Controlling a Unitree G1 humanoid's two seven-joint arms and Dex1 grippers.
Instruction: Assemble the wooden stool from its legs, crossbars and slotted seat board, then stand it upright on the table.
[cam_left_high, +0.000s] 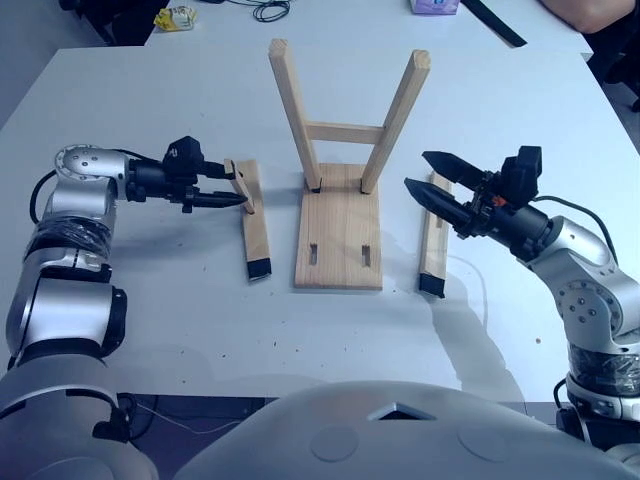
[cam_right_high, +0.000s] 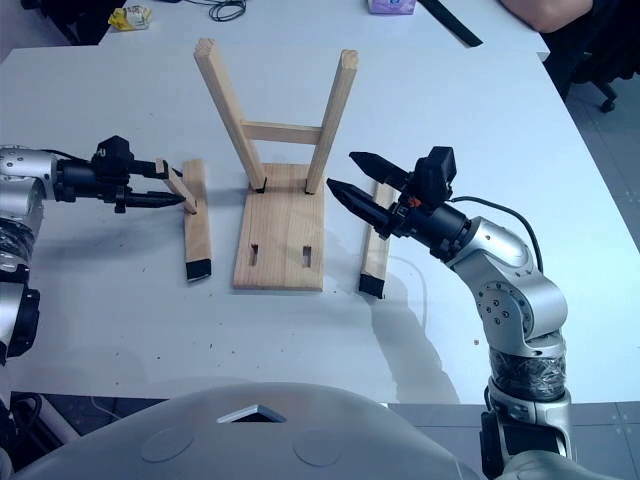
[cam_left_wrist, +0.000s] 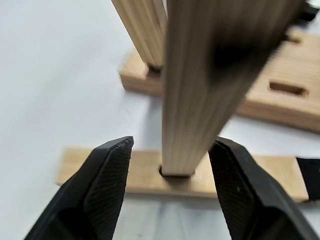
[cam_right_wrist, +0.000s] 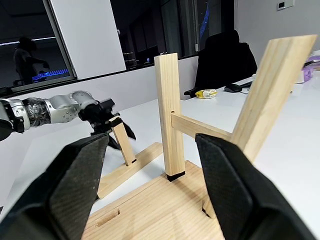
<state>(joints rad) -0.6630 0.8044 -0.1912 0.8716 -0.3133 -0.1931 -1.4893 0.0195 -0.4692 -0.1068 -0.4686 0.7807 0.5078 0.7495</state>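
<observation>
stool half built, both grippers open

white table (cam_left_high: 150, 100) carries everything. seat board (cam_left_high: 339, 262) lies flat at the centre, in front of me. two long legs stand in its far slots, one on the l (cam_left_high: 295, 110) and one on the r (cam_left_high: 397, 118). they lean apart toward the top, w/ a crossbar (cam_left_high: 345, 132) joining them partway up.

a loose leg (cam_left_high: 255, 235) lies flat on the table just l of the board. another loose leg (cam_left_high: 434, 240) lies flat just r of it. neither touches the board.

right gripper (cam_left_high: 417, 170) hangs over the far end of the r loose leg, fingers spread wide, nothing between them, tips pointing toward the standing frame.

left gripper (cam_left_high: 235, 188) is level w/ a short crossbar (cam_left_high: 240, 186) that sticks up tilted from the l loose leg's slot. its fingers are spread, one each side of that bar, and in the left wrist view i see no squeeze on it.

two near slots in the board, l (cam_left_high: 313, 255) and r (cam_left_high: 366, 255), are empty.
</observation>
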